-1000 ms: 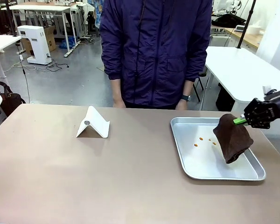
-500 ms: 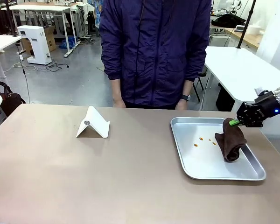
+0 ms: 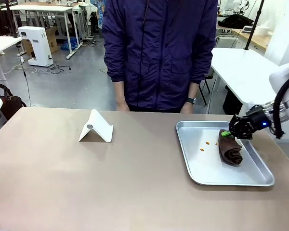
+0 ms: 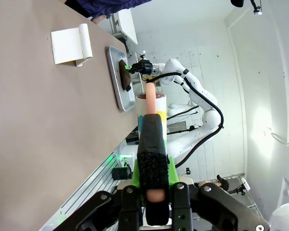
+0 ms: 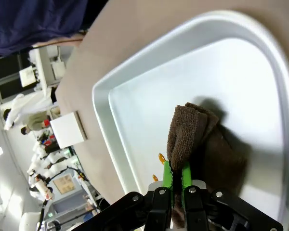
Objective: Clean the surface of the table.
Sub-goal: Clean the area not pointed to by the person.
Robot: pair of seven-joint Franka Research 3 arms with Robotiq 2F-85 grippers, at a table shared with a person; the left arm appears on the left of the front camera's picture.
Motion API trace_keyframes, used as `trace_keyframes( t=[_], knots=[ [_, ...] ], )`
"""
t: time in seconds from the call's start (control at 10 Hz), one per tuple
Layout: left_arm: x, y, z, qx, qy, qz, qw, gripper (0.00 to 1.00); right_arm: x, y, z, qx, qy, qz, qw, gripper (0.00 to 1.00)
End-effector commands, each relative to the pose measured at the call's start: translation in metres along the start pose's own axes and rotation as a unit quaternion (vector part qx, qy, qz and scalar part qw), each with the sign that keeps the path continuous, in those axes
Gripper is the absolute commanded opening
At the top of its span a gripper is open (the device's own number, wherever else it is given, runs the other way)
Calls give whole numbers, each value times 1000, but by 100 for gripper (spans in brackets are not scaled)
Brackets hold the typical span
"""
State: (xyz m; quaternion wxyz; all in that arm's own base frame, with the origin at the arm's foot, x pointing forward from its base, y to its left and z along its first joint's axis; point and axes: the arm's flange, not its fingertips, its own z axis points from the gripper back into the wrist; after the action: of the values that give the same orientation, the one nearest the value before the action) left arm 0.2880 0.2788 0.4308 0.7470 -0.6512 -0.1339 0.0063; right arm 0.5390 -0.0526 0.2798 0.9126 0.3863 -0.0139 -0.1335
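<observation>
Looks from the front across the table (image 3: 86, 183), brown-grey and smooth, spread wide from 9 o'clock to 3 o'clock and down past 6 o'clock; faces a person (image 3: 159, 53) in a dark blue jacket at 12 o'clock, just behind the far edge, arms hanging down; carries a white folded stand (image 3: 96, 127) toward 10 o'clock and a shiny metal tray (image 3: 202, 168) toward 3 o'clock, well apart from each other.

Reaches in from 3 o'clock with the right gripper (image 3: 226, 133), low over the far half of the tray; pinches a brown cloth (image 3: 230, 150) tight between the green pads; lets the rest of the cloth lie bunched on the tray floor; shows a few small orange spots (image 3: 208, 143) on the bare metal just at 9 o'clock of the cloth; keeps the fingers above the tray, not touching the table top, with the table under and all around the tray.

Seen from the right wrist: pads of the right gripper (image 5: 176, 166) squeezed on a fold of the cloth (image 5: 192, 139); tray (image 5: 135, 96) below, table (image 5: 135, 29) beyond its rim toward 12 o'clock.

Seen from the left wrist: fingers of the left gripper (image 4: 151, 120) closed on something, pointing to 12 o'clock; table (image 4: 38, 120) off at 9 o'clock, apart from the fingers; cannot tell what the pink bit low between the fingers is.
</observation>
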Motion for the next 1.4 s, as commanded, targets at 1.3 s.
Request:
trace_keyframes(
  t=[1.3],
  knots=[
    [0, -6, -3, -5, -8, -2, 1000, 22, -60, 53, -100, -21, 247, 188, 951, 8]
  ],
)
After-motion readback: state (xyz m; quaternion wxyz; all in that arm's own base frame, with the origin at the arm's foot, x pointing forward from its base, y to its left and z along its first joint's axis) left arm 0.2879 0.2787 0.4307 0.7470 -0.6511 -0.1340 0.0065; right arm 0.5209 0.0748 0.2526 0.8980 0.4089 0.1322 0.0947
